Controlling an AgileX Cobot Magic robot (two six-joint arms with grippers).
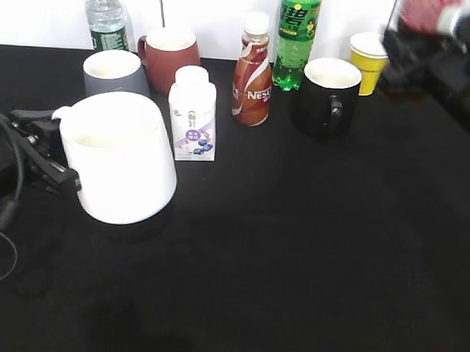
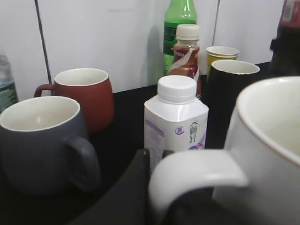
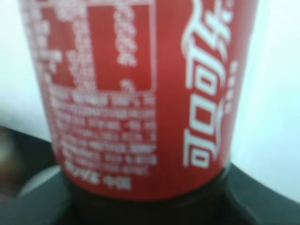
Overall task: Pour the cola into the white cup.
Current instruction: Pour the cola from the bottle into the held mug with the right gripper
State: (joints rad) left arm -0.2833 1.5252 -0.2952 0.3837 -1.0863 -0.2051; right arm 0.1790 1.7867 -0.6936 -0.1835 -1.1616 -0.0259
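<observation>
While left gripper pinches glossy white cup's loop handle | right gripper grips red-labelled cola

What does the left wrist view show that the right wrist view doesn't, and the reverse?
Only the left wrist view shows the white cup close up with its handle, plus the grey mug, red mug, small white carton and green bottle. Only the right wrist view shows the cola label filling the frame. Both share the white wall behind.

mugs x4 | bottles x5 | paper cup x1
</observation>
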